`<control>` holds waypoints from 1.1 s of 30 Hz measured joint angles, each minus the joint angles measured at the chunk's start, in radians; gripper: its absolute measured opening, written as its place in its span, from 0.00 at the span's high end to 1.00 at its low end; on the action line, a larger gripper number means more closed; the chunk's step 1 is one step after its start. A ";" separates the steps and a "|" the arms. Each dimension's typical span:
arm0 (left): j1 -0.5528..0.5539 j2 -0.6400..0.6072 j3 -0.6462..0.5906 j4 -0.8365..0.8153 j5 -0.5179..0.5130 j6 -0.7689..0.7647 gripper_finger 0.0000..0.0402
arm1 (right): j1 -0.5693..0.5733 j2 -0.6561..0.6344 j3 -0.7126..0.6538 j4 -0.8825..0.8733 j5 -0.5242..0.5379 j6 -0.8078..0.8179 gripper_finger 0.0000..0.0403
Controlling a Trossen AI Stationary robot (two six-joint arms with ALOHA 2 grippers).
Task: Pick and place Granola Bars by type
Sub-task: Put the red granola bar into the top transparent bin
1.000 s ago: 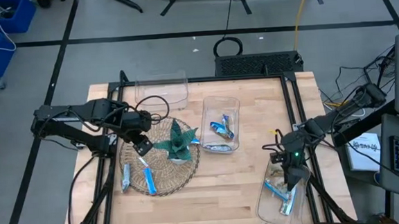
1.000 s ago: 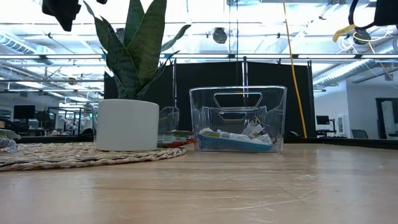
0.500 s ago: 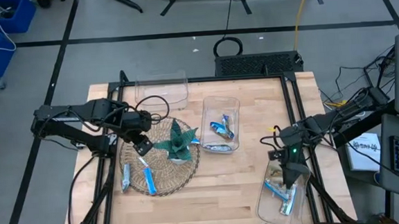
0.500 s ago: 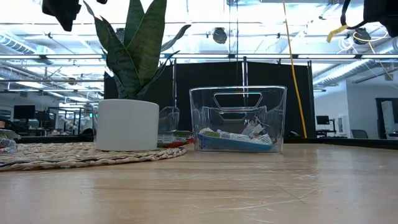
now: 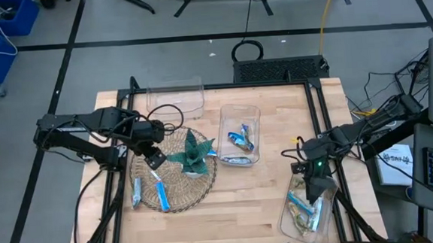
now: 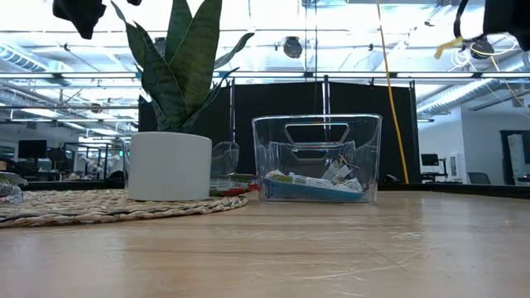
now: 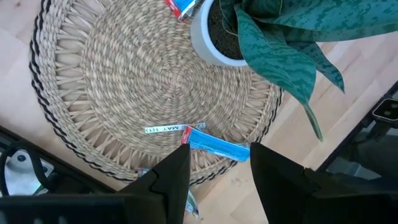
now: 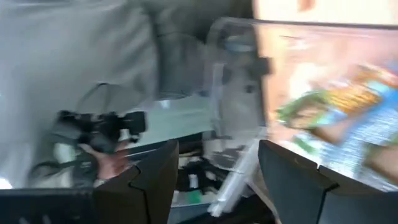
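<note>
Two blue granola bars (image 5: 161, 194) (image 5: 137, 190) lie flat on the round woven mat (image 5: 177, 190). My left gripper (image 5: 154, 157) hovers open above the mat. In its wrist view, its fingers (image 7: 217, 168) frame a blue bar (image 7: 217, 148) with a slim white label (image 7: 165, 129) beside it. My right gripper (image 5: 313, 191) hangs open over the near right clear bin (image 5: 284, 221). That bin holds blue bars and a greenish-gold bar (image 8: 323, 102). The middle clear bin (image 5: 240, 133) holds several blue bars (image 6: 313, 184).
A potted teal plant (image 5: 193, 153) stands on the mat in a white pot (image 6: 170, 165). A red-wrapped bar (image 7: 183, 7) lies by the pot. A third clear bin (image 5: 175, 98) sits at the far edge. Bare wood lies between the mat and the near right bin.
My right gripper has barely moved over the near right bin. A greenish-gold bar now shows among the blue bars in that bin. My left arm has kept still.
</note>
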 joint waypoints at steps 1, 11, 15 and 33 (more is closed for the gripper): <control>0.000 0.000 0.000 0.000 0.000 0.000 0.58 | -0.006 0.000 0.000 0.041 -0.021 0.028 0.47; 0.000 0.000 0.000 0.001 -0.001 0.001 0.58 | -0.142 -0.030 0.000 0.602 -0.038 0.236 0.47; 0.000 0.000 0.000 0.001 -0.005 0.011 0.58 | -0.234 -0.032 0.000 0.741 0.057 0.104 0.47; 0.000 0.000 0.000 0.001 0.000 0.167 0.58 | -0.164 -0.089 0.000 0.487 0.989 -0.716 0.47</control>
